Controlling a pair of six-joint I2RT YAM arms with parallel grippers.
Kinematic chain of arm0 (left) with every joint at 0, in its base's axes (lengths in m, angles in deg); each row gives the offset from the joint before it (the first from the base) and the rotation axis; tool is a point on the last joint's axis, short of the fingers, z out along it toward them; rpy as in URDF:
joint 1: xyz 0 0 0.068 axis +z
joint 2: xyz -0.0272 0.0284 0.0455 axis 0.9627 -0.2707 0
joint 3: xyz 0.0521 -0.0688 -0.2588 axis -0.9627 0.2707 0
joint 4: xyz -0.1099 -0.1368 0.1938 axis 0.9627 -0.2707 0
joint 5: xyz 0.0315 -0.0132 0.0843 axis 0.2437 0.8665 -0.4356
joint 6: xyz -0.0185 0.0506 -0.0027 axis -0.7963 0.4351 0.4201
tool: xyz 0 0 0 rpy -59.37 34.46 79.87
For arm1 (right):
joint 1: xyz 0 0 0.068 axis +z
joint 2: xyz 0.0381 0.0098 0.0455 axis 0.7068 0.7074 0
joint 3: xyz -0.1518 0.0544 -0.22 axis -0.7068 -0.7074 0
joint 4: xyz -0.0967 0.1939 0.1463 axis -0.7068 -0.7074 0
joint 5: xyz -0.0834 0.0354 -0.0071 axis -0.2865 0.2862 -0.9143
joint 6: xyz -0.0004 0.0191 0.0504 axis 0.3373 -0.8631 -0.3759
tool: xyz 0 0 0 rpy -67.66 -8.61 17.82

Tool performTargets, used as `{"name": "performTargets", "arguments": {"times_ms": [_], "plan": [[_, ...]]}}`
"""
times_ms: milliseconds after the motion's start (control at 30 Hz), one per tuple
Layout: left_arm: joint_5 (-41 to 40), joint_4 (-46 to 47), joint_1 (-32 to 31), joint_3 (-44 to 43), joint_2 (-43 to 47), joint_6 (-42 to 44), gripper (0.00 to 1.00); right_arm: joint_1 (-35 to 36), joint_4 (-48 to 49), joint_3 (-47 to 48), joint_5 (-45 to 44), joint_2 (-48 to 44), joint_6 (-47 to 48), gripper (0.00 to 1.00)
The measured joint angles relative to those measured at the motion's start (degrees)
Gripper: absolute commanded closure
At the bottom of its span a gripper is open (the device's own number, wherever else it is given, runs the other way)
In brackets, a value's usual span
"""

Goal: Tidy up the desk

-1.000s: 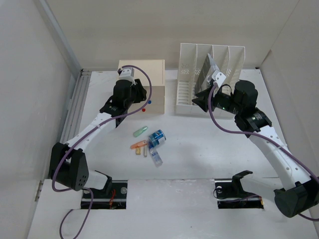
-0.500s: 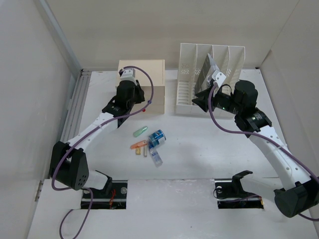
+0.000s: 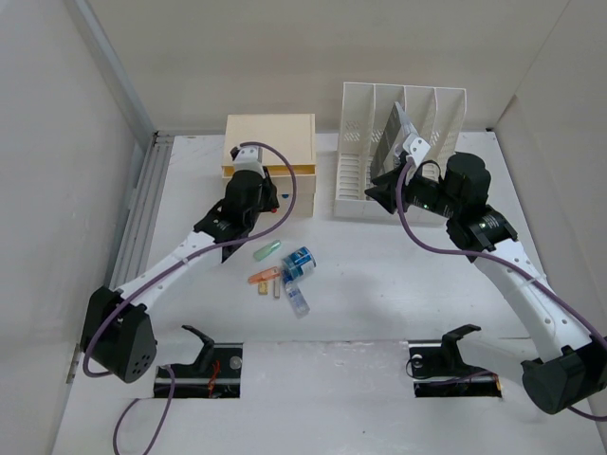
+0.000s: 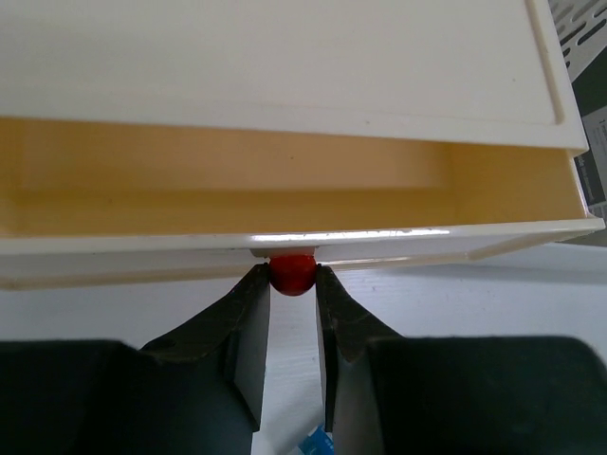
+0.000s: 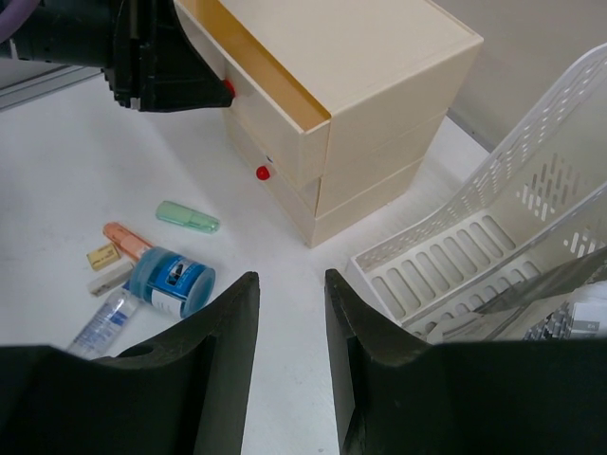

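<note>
I saw my left claw (image 4: pixel 290 281) pinching the red knob (image 4: pixel 292 269) of the top drawer (image 4: pixel 142 258), which stood open. My right claw (image 5: pixel 290 284) hung spread and empty above the desk (image 3: pixel 379 284), near the rack (image 5: pixel 493 237).

drawer box (image 3: pixel 270 140) left of rack (image 3: pixel 358 180) | clutter (image 3: pixel 298 263) before both, on desk (image 3: pixel 379 280)

The desk (image 3: pixel 398 275) is a big flat white top — it lies level, with white walls (image 3: pixel 57 142) at its sides and back. A ribbed metal rail (image 3: pixel 140 209) runs along its left edge. A few small things (image 3: pixel 283 270) lie loose near its middle.
</note>
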Motion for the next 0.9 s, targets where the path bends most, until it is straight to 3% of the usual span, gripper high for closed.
{"name": "performTargets", "arguments": {"times_ms": [433, 500, 533, 567, 700, 900], "plan": [[2.16, -4.28, -1.22, 5.14, 8.63, -1.68, 0.91, 0.0, -0.13, 0.0, 1.07, 0.0, -0.02, 0.61], [2.45, -4.48, -1.44, 6.27, 10.21, -2.08, 0.78, 0.0, -0.15, 0.0, 1.44, 0.0, -0.02, 0.61], [2.62, -4.66, -1.49, 6.64, 10.8, -2.21, 0.66, 0.0, -0.13, 0.0, 1.73, 0.0, 0.02, 0.59], [2.93, -4.9, -1.55, 6.91, 11.19, -2.34, 0.45, 0.0, -0.15, 0.0, 2.03, 0.02, 0.02, 0.58], [5.01, -8.09, -2.45, 7.21, 11.63, -2.89, 0.17, 0.0, -0.17, -0.02, 3.23, 0.13, 0.5, 0.54], [6.38, -10.75, -2.69, 7.21, 12.44, -3.06, 0.1, 0.0, -0.26, -0.07, 3.87, 1.57, 1.49, 0.33]]}}
